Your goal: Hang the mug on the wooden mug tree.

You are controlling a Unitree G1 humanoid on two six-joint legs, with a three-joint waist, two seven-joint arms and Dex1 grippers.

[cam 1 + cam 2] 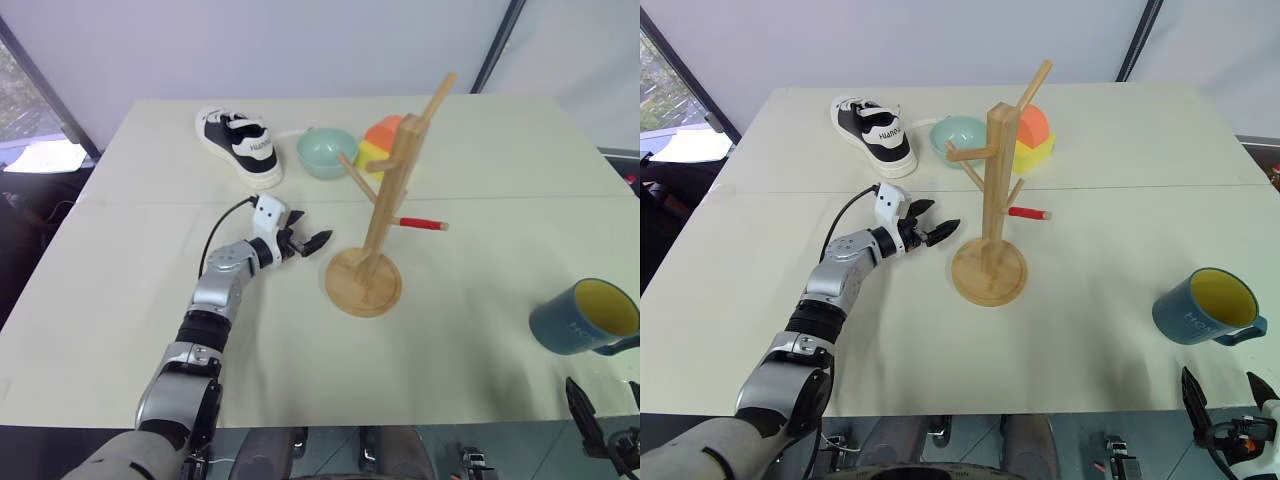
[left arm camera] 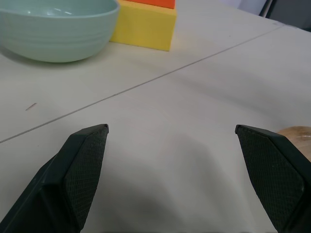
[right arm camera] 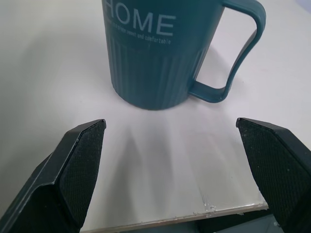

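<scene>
A slate-blue mug (image 1: pixel 1206 306) stands upright near the worktop's (image 1: pixel 1090 150) right front edge, well apart from the wooden mug tree (image 1: pixel 992 200) at the centre.
The right gripper (image 3: pixel 175 170) faces the mug, jaws wide open and empty; the left gripper (image 1: pixel 930 228), also open, hovers just beside the tree's base; a clumsy approach could push the mug off the edge, and a stray left arm could tip the tree.

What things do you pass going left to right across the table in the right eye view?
Left gripper → wooden mug tree → mug. At the back, the sneaker lies left of the mint-green bowl.
</scene>
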